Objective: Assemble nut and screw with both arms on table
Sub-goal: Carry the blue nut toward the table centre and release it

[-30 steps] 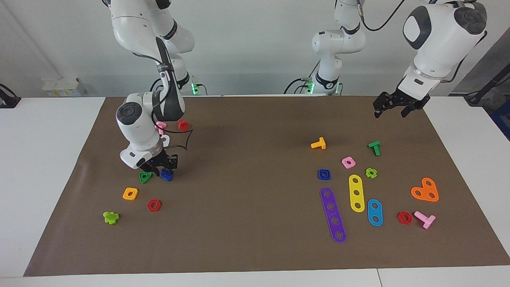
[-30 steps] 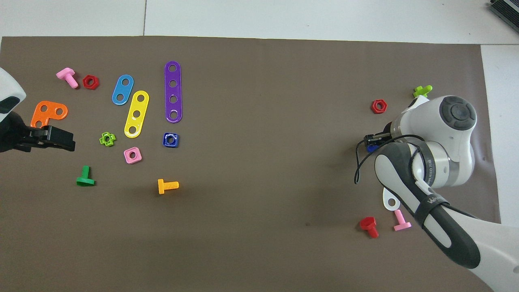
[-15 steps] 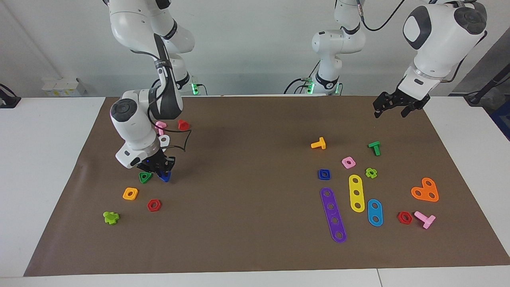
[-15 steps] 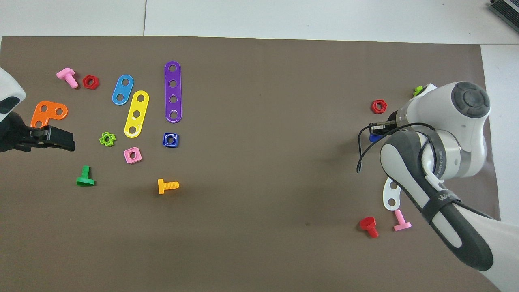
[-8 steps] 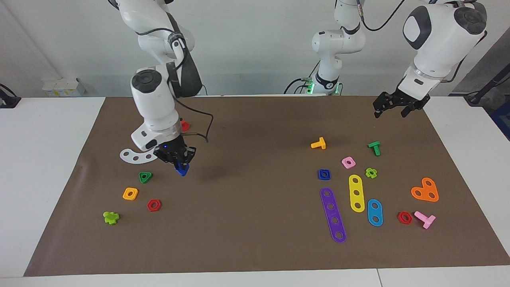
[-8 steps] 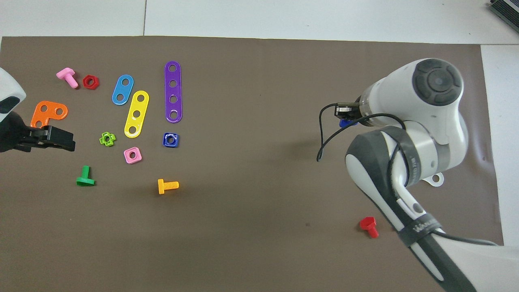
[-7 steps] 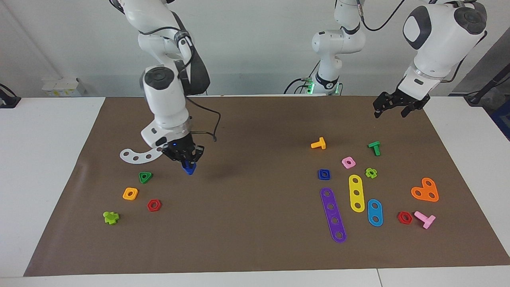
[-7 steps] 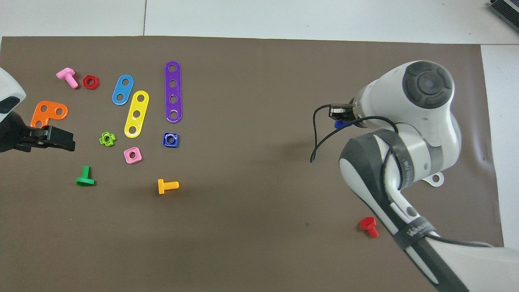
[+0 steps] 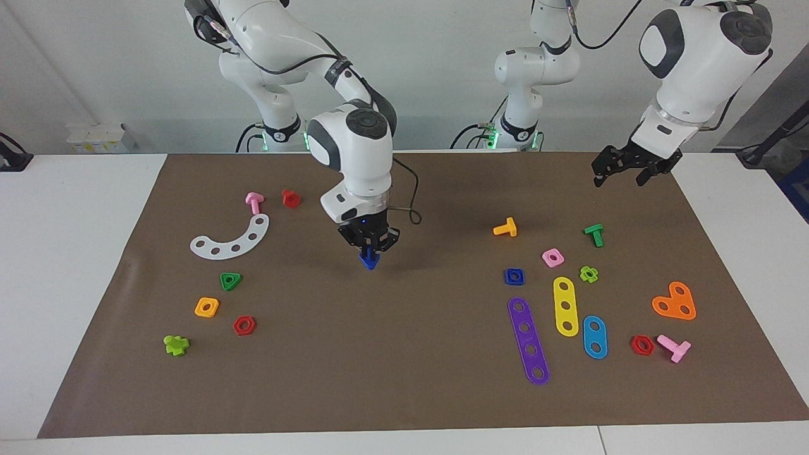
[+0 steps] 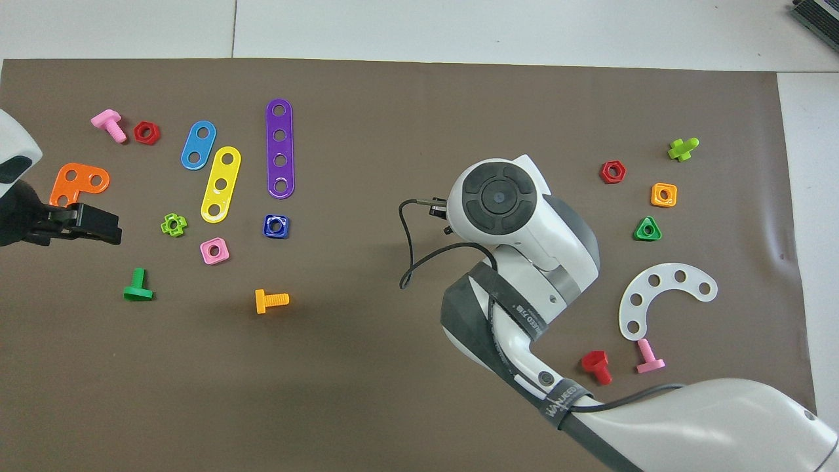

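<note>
White right arm [image 9: 354, 136] bent steeply downward

right arm [image 10: 518, 249] hides its hand overhead.

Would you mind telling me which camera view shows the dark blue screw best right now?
The facing view: the screw hangs in plain sight, pinched in the right gripper above the mat's middle. In the overhead view the right arm's wrist covers it, so nothing of the screw shows there.
</note>
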Motion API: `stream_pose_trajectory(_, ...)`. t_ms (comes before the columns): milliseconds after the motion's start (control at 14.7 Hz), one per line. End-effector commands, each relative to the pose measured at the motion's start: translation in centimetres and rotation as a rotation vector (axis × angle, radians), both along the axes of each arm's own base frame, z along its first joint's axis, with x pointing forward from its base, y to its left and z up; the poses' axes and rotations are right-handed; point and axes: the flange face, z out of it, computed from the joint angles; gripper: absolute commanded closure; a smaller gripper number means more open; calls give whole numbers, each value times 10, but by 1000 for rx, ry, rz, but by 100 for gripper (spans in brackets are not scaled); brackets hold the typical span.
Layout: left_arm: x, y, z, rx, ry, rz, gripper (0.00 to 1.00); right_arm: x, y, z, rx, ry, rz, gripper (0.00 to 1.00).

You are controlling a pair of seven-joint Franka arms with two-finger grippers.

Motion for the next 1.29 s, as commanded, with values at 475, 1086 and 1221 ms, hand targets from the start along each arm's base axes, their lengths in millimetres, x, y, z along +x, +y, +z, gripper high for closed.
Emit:
stream_pose_trajectory(475, -8, 2, 0, -16, -7, -1, 0, -16, 66, -63, 39, -40, -50, 100)
stream_pose_trajectory(1086, -8, 2, 0, -16, -8, -1, 0, -29, 65, -75, 70, -39, -71, 0)
stream_pose_trajectory(1221, -8, 2, 0, -16, -8, -1, 0, -20, 47, -45, 41, -78, -86, 0)
